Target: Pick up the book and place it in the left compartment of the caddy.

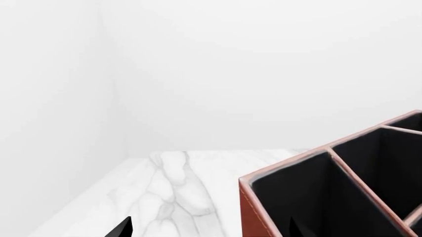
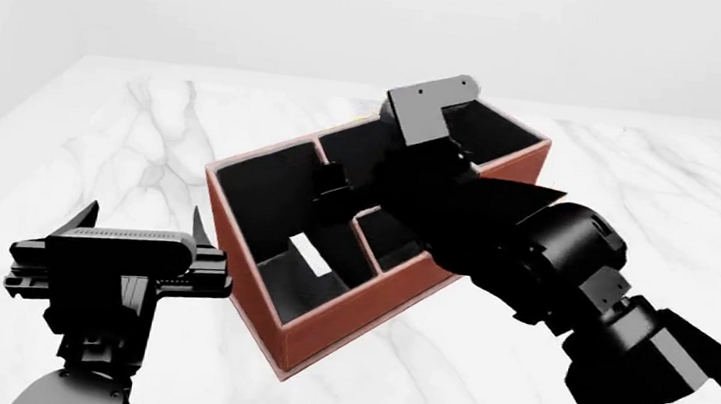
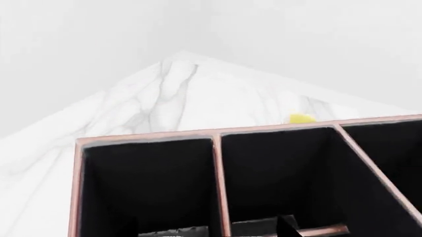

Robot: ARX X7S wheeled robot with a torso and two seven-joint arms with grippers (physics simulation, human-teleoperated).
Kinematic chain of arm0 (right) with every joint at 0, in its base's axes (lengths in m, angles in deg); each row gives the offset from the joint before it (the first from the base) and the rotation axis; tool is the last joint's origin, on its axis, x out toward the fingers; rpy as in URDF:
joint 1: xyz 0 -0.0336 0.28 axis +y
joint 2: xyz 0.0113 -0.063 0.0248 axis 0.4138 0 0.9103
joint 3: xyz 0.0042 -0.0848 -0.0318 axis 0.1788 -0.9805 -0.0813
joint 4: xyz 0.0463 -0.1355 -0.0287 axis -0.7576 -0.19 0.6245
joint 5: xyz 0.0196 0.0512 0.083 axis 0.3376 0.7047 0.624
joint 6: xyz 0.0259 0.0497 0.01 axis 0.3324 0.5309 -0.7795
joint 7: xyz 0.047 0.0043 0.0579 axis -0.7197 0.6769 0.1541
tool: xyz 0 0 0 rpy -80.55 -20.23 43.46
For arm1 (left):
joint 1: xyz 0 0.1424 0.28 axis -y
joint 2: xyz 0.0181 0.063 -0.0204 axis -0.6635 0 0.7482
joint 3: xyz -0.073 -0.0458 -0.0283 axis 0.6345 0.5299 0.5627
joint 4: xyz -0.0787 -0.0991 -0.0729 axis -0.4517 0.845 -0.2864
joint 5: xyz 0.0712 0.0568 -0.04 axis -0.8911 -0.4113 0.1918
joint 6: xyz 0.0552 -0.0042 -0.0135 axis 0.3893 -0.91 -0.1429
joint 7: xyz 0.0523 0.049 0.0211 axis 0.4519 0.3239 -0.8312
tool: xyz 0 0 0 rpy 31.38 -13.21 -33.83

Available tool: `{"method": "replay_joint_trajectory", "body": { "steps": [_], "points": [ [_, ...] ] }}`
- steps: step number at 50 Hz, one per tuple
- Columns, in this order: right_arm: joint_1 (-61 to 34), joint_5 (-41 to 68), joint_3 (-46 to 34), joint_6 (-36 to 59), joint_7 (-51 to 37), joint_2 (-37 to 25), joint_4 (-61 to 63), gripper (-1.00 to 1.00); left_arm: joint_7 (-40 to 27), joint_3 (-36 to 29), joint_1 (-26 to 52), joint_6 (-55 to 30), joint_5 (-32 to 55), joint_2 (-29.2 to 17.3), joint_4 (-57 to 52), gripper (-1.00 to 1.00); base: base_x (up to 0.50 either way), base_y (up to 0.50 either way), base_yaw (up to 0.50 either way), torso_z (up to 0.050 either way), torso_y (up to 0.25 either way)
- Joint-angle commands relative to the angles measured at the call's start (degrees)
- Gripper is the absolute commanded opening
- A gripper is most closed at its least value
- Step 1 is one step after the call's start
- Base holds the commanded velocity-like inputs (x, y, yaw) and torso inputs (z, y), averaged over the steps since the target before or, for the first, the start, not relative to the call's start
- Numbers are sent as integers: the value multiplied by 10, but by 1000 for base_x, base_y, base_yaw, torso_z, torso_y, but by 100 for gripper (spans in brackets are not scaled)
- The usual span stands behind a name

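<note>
Big white marble table [image 2: 684,186], nothing much on it apart from the caddy [image 2: 363,308] sitting at an angle in the middle, tall end away from the robot and low end towards it. The right arm [image 2: 556,253] is stretched way over the caddy and blocks most of its middle. The right gripper [image 2: 333,187] is down among the bays. Both fingertips show in its own wrist view, and its jaws are apart.

The left gripper [image 2: 145,218] hangs just beside the caddy's near-left corner with jaws spread wide and nothing between them. It looks like it's just standing by.

The book [image 2: 306,254] seems to be the small white sliver leaning inside the left compartment [image 2: 283,279], the bay at the low near end. From the head view it's apart from the right fingers, though the arm hides enough that nobody could swear to it.

So this looks like the tail end of the placing step: book in the bay, arm not yet out. If that's right, the next move needs the right gripper lifted straight up clear of the dividers and rim before swinging away, so it doesn't snag a wall and drag the caddy or tip the book.

There's also a tiny yellow thing [image 3: 302,118] on the table beyond the caddy, no idea what.
</note>
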Motion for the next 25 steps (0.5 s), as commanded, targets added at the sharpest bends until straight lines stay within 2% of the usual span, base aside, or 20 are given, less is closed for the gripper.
{"method": "replay_joint_trajectory", "body": {
  "steps": [1,3,4,7,10,13,20,21,25],
  "points": [
    [2,71,99,11,-162,-111,224,100,-3,0,-2,-1,3,-3,-3,100,0,0,0,0,0],
    [49,49,109,-22,-204,-142,286,100,-3,1,-3,0,3,-4,-5,100,0,0,0,0,0],
    [90,-16,98,-59,-242,-162,332,100,-3,1,-3,1,4,-3,-5,100,0,0,0,0,0],
    [167,-98,94,-140,-276,-180,365,100,-4,1,-4,2,4,-4,-6,100,0,0,0,0,0],
    [250,-180,119,-274,-295,-191,385,100,-6,0,-5,1,3,-5,-9,100,0,0,0,0,0],
    [285,-184,143,-336,-290,-194,392,100,-6,-1,-5,1,4,-6,-9,100,0,0,0,0,0],
    [300,-219,140,-355,-295,-203,410,100,-9,-1,2,-10,7,-8,-24,100,0,0,0,0,0],
    [302,-252,136,-359,-309,-206,421,100,-14,-12,8,-10,-9,-14,-42,100,0,0,0,0,0],
    [291,-249,140,-340,-326,-214,455,100,-23,-32,50,-50,-31,-29,-89,100,0,0,0,0,0]
  ]
}}
